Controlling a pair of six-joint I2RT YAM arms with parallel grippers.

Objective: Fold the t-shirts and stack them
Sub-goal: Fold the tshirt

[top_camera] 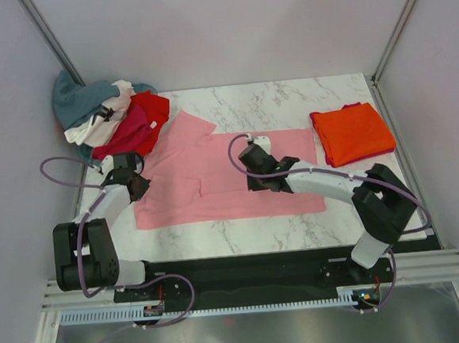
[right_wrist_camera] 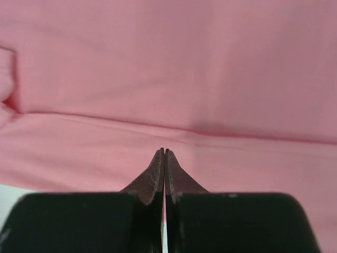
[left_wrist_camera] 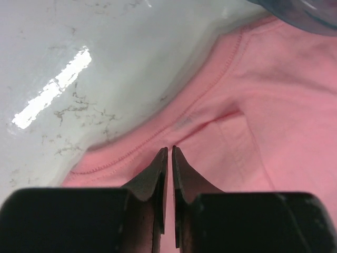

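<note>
A light pink t-shirt (top_camera: 192, 200) lies spread on the marble table (top_camera: 288, 103), with one sleeve (top_camera: 185, 127) pointing to the back left. My left gripper (top_camera: 140, 181) sits at its left edge. In the left wrist view this gripper (left_wrist_camera: 170, 148) is shut to a thin slit at a crease beside the hem (left_wrist_camera: 158, 138), holding nothing. My right gripper (top_camera: 256, 187) rests over the shirt's middle. In the right wrist view it (right_wrist_camera: 165, 150) is shut with nothing in it, just short of a fold line (right_wrist_camera: 210, 132). A folded orange t-shirt (top_camera: 352, 132) lies at the back right.
A loose pile at the back left holds a teal-grey shirt (top_camera: 76, 96), a white one (top_camera: 79, 134), a red one (top_camera: 154, 107) and a magenta one (top_camera: 127, 136). Grey walls and metal posts (top_camera: 52, 34) close the table in on three sides.
</note>
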